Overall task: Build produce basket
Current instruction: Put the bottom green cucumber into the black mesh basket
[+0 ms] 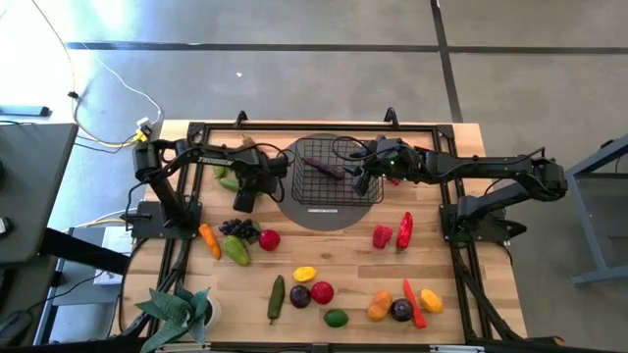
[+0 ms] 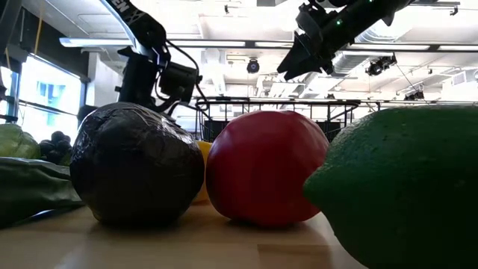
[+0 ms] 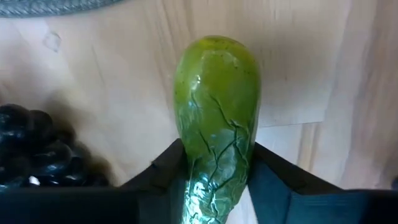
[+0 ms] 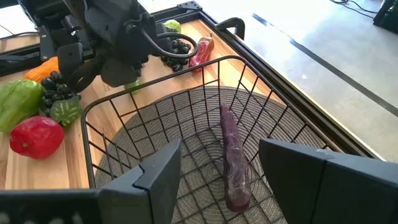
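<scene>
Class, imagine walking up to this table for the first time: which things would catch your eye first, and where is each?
The black wire basket sits on a round grey mat at the table's far middle, with one purple vegetable inside. The left gripper is closed on a green long vegetable just left of the basket, beside black grapes. Bright produce lies scattered along the near side, and the right gripper hovers open over the basket.

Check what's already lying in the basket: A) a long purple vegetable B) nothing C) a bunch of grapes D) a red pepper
A: the right wrist view shows a single long purple vegetable on the floor of the wire basket, and the high view shows the same dark piece inside it; the peppers and grapes are out on the table.
</scene>
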Tool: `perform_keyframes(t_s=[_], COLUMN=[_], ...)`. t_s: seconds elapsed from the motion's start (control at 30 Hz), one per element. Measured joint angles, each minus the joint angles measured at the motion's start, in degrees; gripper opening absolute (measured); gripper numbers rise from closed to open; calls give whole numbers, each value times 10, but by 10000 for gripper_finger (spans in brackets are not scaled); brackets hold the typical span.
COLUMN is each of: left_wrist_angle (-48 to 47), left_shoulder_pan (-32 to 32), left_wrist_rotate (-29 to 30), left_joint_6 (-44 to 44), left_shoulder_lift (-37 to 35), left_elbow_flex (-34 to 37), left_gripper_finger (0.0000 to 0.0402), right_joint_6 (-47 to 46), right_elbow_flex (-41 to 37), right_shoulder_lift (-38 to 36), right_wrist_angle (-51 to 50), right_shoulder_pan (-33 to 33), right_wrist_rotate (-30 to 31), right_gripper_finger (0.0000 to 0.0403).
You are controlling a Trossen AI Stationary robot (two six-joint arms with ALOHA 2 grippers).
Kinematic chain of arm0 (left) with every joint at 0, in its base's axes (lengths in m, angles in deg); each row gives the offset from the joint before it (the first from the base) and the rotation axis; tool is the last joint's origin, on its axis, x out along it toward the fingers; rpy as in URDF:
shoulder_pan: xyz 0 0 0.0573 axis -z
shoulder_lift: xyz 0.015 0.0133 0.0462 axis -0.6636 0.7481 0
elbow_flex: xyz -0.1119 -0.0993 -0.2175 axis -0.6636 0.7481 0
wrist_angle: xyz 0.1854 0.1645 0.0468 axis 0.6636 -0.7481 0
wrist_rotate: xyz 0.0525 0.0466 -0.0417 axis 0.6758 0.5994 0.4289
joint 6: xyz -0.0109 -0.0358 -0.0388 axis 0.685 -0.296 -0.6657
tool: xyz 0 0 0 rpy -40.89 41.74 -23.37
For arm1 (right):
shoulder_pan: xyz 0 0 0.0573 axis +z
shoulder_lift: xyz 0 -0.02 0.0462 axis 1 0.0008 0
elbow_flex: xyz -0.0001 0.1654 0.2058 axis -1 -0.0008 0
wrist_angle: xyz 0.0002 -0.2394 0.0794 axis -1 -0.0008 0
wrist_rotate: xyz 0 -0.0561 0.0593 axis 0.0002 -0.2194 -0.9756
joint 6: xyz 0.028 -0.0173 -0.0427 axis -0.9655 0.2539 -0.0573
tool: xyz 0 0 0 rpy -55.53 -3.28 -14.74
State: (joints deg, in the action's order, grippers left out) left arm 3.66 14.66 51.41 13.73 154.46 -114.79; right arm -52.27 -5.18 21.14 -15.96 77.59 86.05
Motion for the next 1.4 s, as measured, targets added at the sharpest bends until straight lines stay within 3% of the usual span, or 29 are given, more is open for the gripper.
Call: perform_keyframes(t_s=[0.2, 0.47, 0.83, 1.03, 1.23, 1.4], left_wrist_angle=[-23, -23, -18, 63, 174, 247], left_shoulder_pan=[12, 37, 73, 88, 87, 88], left_wrist_rotate=[-7, -4, 84, 93, 32, 16], left_joint_6=[-39, -132, -227, -231, -232, -233], left_shoulder_lift=[-22, -126, -241, -250, -228, -193], left_elbow_flex=[0, -7, -138, -191, -193, -193], left_gripper_finger=[105, 105, 104, 104, 104, 109], right_joint_6=[-2, -48, -224, -314, -364, -403], right_elbow_flex=[0, 0, 0, 0, 0, 0], right_shoulder_lift=[-10, -56, -92, -96, -97, -97], right_wrist_angle=[-2, -44, -136, -162, -173, -183], right_shoulder_pan=[1, 30, 90, 130, 180, 216], right_wrist_rotate=[-7, -8, -7, -30, -33, -33], right_gripper_finger=[200, 200, 200, 200, 200, 200])
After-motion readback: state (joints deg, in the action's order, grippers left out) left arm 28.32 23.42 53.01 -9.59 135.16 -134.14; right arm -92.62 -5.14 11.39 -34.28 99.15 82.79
